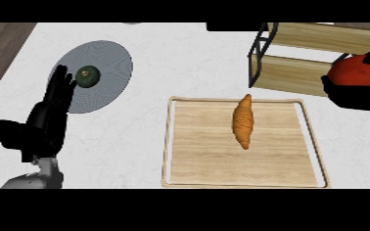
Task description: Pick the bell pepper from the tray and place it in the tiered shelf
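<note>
Nearest the lower edge, the robot's left hand (52, 108) stands at the left side of the white marbled counter (195, 54), black fingers straight and apart, pointing up, nothing in them. Its fingertips overlap the near rim of the round grey plate (108, 63), and on that plate sits a small dark green avocado (87, 76), just beside those fingertips.

Centre stage, the pale wooden tray with a raised rim (168, 142) lies flat, and a long orange croissant (243, 121) rests on it, lying lengthwise, right of middle.

Farther back on the right, the black-framed tiered shelf with light wooden boards (289, 71) stands beyond the tray. At the right edge, the right hand (345, 94) is curled round the red bell pepper (352, 71), clamped on it, holding it up against the shelf's near right side, well clear of the tray.
</note>
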Tool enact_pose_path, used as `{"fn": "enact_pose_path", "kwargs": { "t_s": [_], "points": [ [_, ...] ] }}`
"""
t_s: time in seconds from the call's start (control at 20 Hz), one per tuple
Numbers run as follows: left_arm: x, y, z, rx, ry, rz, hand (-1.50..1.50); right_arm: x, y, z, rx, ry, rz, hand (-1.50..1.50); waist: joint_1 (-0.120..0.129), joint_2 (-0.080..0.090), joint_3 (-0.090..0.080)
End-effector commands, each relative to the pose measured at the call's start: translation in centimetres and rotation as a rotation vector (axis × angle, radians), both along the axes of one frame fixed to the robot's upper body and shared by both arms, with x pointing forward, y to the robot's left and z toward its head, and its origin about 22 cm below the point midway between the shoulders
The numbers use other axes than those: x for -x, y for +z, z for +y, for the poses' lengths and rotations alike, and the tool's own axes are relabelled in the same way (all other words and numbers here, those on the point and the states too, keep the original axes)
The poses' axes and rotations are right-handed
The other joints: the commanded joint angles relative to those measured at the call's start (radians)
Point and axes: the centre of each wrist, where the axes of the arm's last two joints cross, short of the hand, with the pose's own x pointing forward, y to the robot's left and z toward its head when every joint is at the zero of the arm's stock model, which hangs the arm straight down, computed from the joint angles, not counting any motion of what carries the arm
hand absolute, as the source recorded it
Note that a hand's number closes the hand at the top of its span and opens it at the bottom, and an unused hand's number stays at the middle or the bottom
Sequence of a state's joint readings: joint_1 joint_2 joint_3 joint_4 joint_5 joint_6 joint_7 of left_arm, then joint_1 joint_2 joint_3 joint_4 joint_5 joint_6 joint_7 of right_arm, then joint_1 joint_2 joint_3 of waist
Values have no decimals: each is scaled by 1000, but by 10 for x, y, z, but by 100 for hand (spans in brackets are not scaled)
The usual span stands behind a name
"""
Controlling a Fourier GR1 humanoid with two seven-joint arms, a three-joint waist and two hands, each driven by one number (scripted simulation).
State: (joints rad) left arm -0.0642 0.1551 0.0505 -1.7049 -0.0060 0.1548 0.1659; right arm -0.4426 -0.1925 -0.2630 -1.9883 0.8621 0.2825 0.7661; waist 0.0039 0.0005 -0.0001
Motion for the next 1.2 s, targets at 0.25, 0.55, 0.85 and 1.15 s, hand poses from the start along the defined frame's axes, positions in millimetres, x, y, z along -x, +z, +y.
{"fn": "enact_pose_path", "kwargs": {
  "t_s": [0.25,0.55,0.85,1.15],
  "points": [
    [-2,14,4,-3,8,-8,0,-62,-42,-20,3,-32,-42,150,6,1,0],
    [-14,-3,-1,2,-20,7,0,-90,-63,-47,-33,-46,-109,150,4,3,0],
    [-14,18,-10,-11,-6,-4,0,-120,-62,-59,10,-20,-75,150,6,2,0],
    [1,-3,3,8,-32,2,0,-142,-79,-51,-164,-51,-117,-150,10,2,0]
  ]
}}
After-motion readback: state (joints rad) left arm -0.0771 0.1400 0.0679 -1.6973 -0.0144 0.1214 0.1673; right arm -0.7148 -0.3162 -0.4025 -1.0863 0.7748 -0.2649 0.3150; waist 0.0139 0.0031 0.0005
